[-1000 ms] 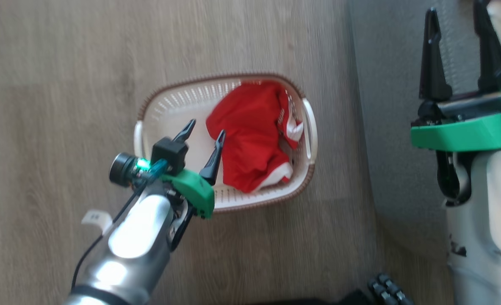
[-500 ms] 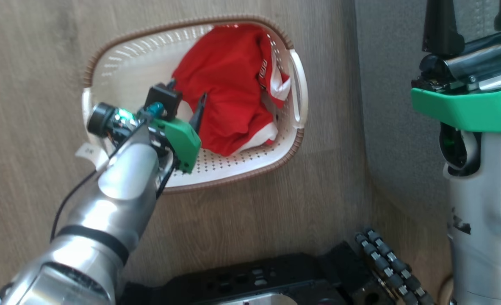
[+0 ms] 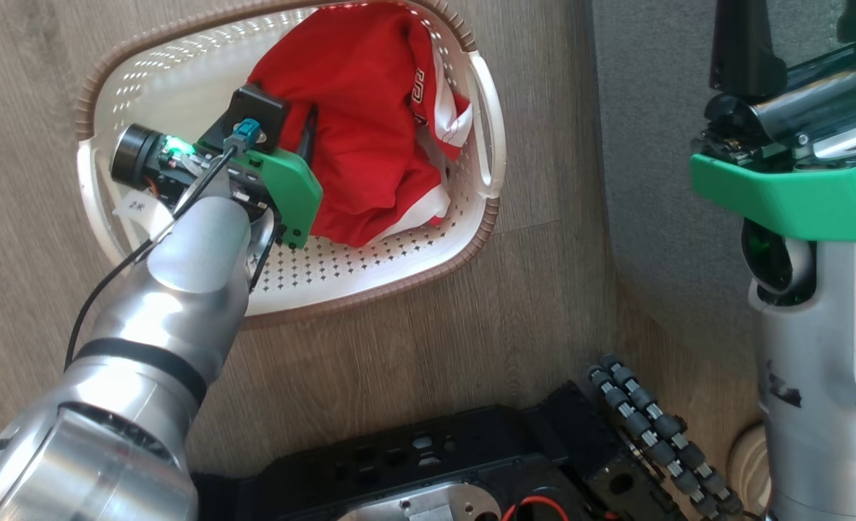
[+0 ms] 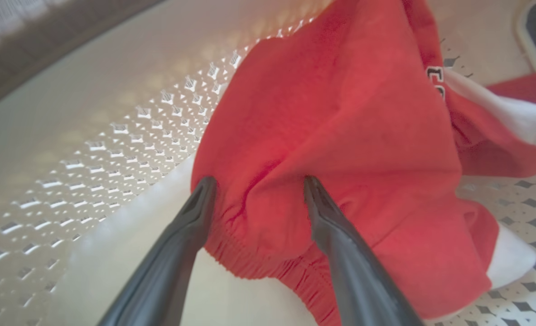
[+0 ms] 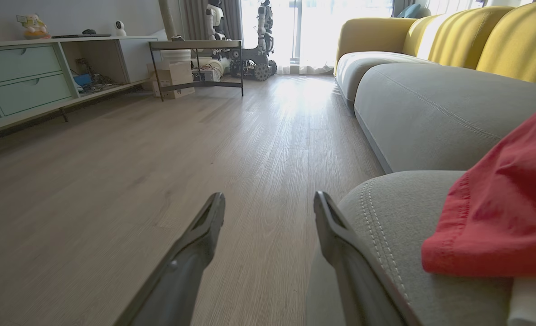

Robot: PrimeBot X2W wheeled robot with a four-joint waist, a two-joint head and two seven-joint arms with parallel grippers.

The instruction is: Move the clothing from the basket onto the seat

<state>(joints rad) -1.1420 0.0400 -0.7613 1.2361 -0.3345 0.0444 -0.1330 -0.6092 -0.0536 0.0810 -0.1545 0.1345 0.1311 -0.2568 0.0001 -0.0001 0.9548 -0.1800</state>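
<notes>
The clothing lies heaped toward one end of the basket, which stands on the floor just beside the seat. The left gripper reaches down into the basket with its fingers apart, one on each side of a raised fold close to the gathered elastic hem. The tips touch or press into the cloth but have not closed on it. That spot looks well chosen: the fold stands clear of the perforated bottom, so closing there should catch fabric rather than plastic. The step in hand seems to be the pinch before the lift. The right gripper hangs by the corner of the seat, fingers apart and empty, probably kept out of the left arm's way. A red garment already rests on the seat beside it, so part of the job appears done. The risk is a thin grab, letting the pile slip free as it rises.
</notes>
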